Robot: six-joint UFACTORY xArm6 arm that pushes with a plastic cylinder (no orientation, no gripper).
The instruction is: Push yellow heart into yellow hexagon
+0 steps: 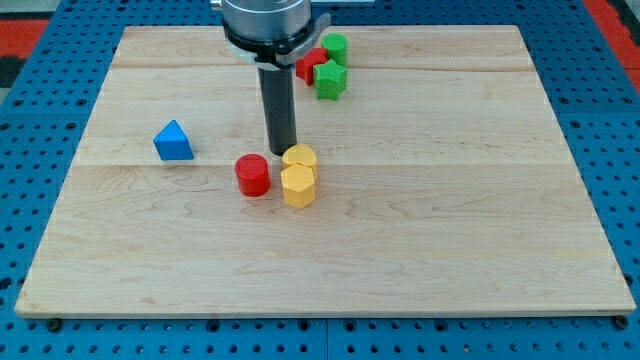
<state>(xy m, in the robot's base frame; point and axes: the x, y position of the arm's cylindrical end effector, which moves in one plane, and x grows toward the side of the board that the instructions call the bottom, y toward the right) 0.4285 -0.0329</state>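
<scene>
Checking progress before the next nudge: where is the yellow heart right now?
The yellow heart sits near the board's centre, touching the yellow hexagon just below it, with my tip at its upper-left edge.

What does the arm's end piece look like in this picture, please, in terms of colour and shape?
A straight, dark, near-black cylindrical rod hangs from a round grey metallic housing with a black ring beneath it. My tip is plain and blunt. No cables or markings show.
</scene>
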